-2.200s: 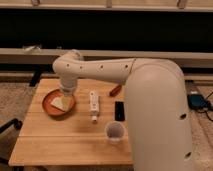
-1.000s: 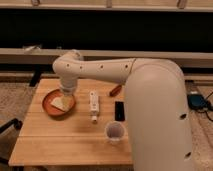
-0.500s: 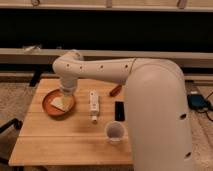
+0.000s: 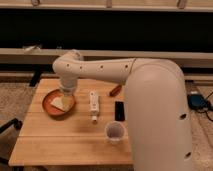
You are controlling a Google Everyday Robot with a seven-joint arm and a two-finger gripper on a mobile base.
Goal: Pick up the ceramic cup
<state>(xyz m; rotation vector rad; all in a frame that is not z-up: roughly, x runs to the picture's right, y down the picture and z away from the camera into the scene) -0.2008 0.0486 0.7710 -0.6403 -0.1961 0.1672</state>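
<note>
Camera view.

- Ceramic cup, count 1: small, pale greyish-white, round, with a wide open rim and no handle showing. It stands upright near the tabletop's near edge, right of its middle and just beside the robot's white arm. Nothing touches it.
- Gripper, count 1: at the end of the arm, lowered over the orange plate near the left edge, well apart from the cup. Whether it is released or clenched cannot be told.
- Orange plate, count 1: shallow and round, toward the far left corner, with a pale yellowish piece in it.
- White elongated object, count 1: lying at mid-table.
- Red-orange object, count 1: toward the far edge.
- Small black object, count 1: between the red-orange object and the cup.
- Wooden table, count 1.
</note>
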